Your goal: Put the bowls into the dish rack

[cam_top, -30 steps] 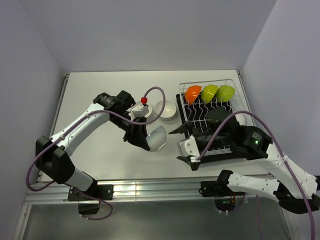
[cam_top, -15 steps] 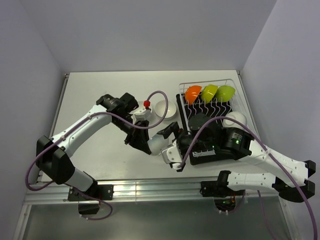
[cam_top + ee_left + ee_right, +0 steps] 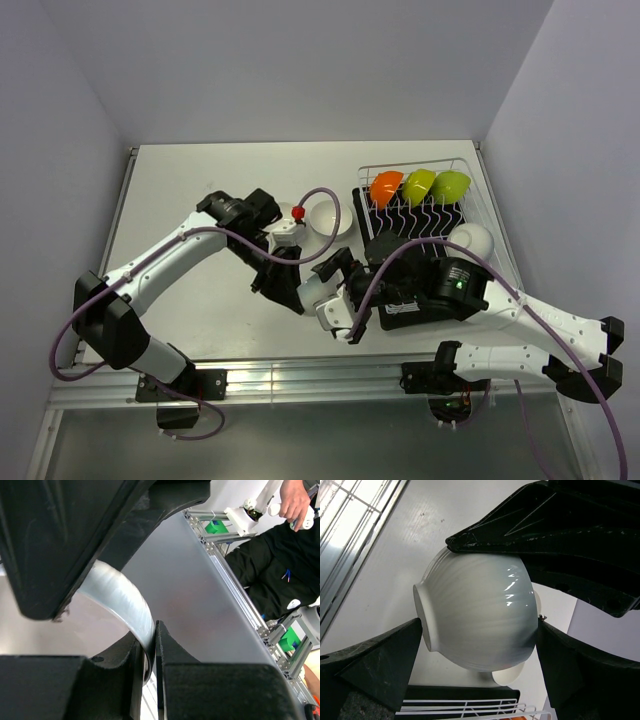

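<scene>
Handover: a white bowl (image 3: 470, 615) hangs above the table (image 3: 200, 180), at about 8 o'clock from the dish rack (image 3: 415, 164), caught between two arms.
Left gripper (image 3: 149, 655): nearly closed, pinching the bowl's thin rim between its fingers.
Right gripper (image 3: 479, 627): jaws spread as wide as they go, one finger on each side of the bowl's body. They flank it and have not clamped it.
Loaded: an orange bowl (image 3: 385, 188) and two green bowls (image 3: 419, 185) (image 3: 452, 184) stand on edge in a row at the rack's 12 o'clock end. A second white bowl (image 3: 472, 240) sits dome-up at its 3 o'clock edge, apparently inside the wires.
Left to do: the bowl in the air, plus a loose bowl (image 3: 331, 217) sitting mouth-up on the table just at the rack's 9 o'clock side. The arms may be hiding others.
Stage: by this count, a little past halfway — the pass from left arm to right looks like the step in hand.
Surface: a matt, pale table top with a metal rail (image 3: 300, 378) along its 6 o'clock edge.
Room: plain lavender-grey walls (image 3: 300, 70) close in on three sides. Beyond the rail, the left wrist camera catches a person in black (image 3: 280, 570).
</scene>
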`<state>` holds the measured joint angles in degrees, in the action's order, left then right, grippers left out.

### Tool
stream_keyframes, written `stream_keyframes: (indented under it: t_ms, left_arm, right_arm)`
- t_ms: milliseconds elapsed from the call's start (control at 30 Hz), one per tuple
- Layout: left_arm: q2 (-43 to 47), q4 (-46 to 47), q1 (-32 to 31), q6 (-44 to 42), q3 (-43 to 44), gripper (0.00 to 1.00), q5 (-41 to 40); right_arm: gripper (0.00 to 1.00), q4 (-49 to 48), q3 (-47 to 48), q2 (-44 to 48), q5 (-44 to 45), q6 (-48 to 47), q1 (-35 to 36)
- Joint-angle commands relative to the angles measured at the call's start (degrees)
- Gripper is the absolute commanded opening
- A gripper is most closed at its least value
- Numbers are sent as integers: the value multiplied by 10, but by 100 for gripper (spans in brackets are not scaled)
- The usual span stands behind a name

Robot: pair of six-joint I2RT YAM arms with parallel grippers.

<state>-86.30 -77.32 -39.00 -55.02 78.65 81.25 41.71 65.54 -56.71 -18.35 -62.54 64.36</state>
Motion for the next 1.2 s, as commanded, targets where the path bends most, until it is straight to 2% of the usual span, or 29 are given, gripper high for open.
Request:
stream_keyframes:
  t_ms: [0, 133, 233, 267, 333, 367, 433, 467, 500, 567, 767, 800, 900, 967, 1033, 1167]
  left_arm:
    - [17, -12, -5, -25, 23, 0, 95]
    - [11, -12, -5, -24, 28, 0, 98]
    - [6, -12, -5, -24, 31, 0, 97]
    - [7, -12, -6, -25, 29, 0, 97]
    - [5, -11, -5, -25, 28, 2, 94]
    - [5, -11, -5, -25, 27, 4, 94]
    - [4, -11, -5, -25, 27, 13, 92]
    - [3, -11, -6, -25, 29, 17, 90]
    - [3, -11, -5, -25, 29, 25, 87]
    - [-1, -11, -6, -23, 34, 30, 79]
    - [-15, -11, -3, -5, 52, 43, 54]
    - [-15, -10, -3, -4, 56, 54, 48]
    - [-24, -10, 2, 11, 78, 58, 23]
    - [-26, 22, 12, 41, 95, 60, 5]
    - [-18, 63, 23, 109, 101, 60, -35]
    - [11, 176, 53, 201, 92, 63, -89]
  right_arm:
    - [100, -20, -7, 1, 10, -8, 4]
    - [92, -21, -11, 0, 11, -13, 4]
    - [75, -24, -11, 1, 12, -12, 5]
    - [64, -25, -11, 3, 12, -12, 4]
    - [54, -29, -14, 5, 11, -14, 5]
    - [44, -29, -15, 7, 10, -14, 4]
    - [34, -27, -15, 9, 9, -11, 4]
    - [22, -25, -13, 9, 9, -9, 4]
    - [15, -23, -12, 8, 9, -7, 4]
    - [0, -22, -11, 12, 9, 0, 4]
    - [0, -20, -15, 32, -4, 12, 3]
    - [0, -16, -14, 34, -4, 14, 3]
    - [0, -9, -9, 37, -5, 16, 3]
    - [0, -7, -8, 42, -6, 16, 3]
    - [0, -7, -8, 48, -6, 21, 3]
    - [0, -10, -21, 62, 13, 30, 3]
